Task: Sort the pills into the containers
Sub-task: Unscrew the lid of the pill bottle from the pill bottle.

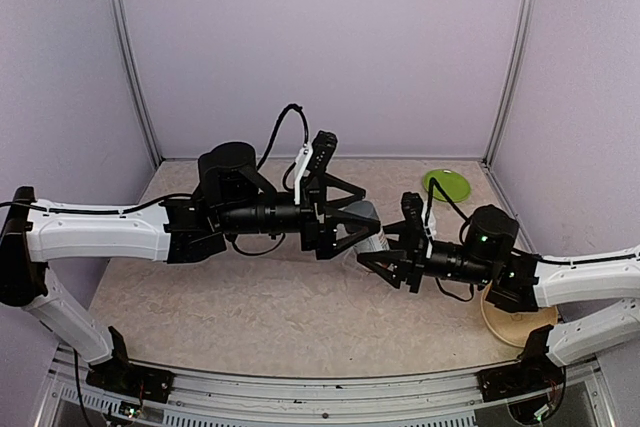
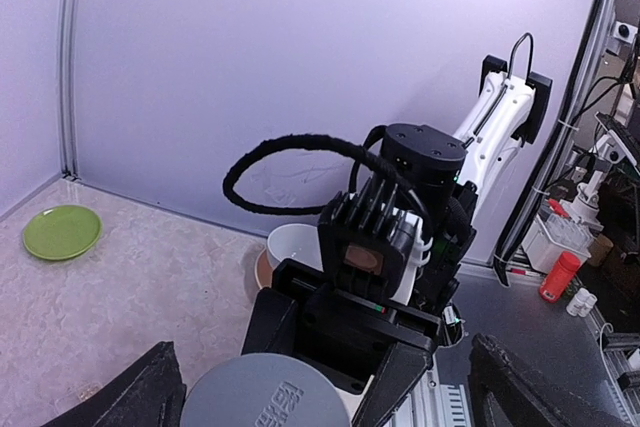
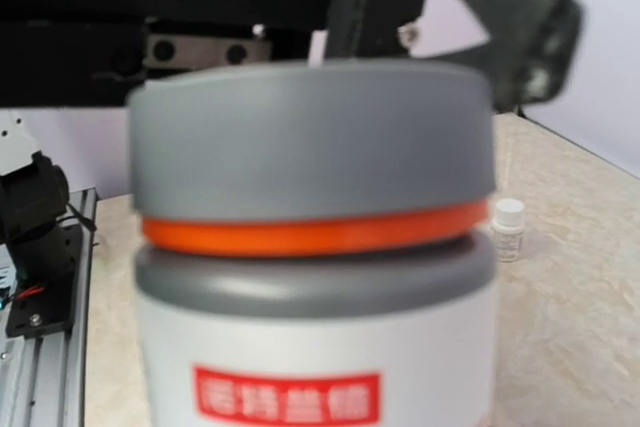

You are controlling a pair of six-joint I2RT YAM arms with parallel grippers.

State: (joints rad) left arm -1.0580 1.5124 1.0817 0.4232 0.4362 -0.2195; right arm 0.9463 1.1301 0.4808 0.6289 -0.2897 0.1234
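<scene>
The left claw (image 1: 356, 223) stands wide open around the grey round lid (image 3: 310, 137) of a white plastic jar with a red label (image 3: 315, 367), not gripping it. The right claw (image 1: 377, 252) is half closed on the jar's body, above the beige counter (image 1: 250, 297). I judge that an off-centre bite could slip on the lid, or the jar could twist in the right claw and spill. No pills and no pill box show in any view. I count one jar, one round green plate (image 1: 447, 185), one white bowl (image 2: 293, 244) and one small white bottle (image 3: 508, 227).
</scene>
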